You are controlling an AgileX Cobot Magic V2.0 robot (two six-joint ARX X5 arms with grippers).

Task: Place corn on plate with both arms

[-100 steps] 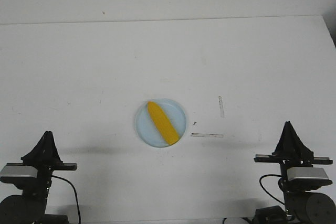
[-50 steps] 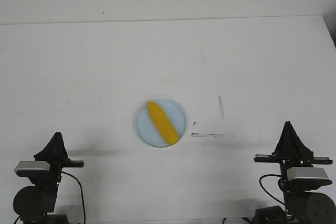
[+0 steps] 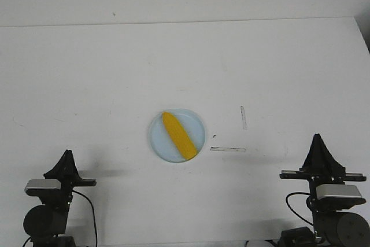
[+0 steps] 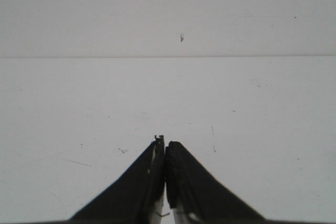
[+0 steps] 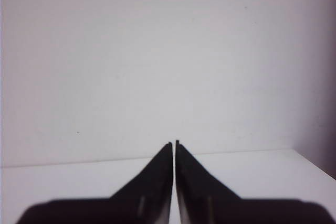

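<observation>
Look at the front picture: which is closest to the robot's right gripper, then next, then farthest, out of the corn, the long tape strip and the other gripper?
From the right gripper:
1. The long tape strip, lying flat just right of the plate.
2. The corn, lying on the plate at the table's middle.
3. The left gripper, at the near left corner.

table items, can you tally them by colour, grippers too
yellow: 1, the corn
pale blue: 1, the plate under it
black: 2, the left gripper and the right gripper, both shut and empty
clear or pale: 2, thin strips lying right of the plate
total: 6
</observation>
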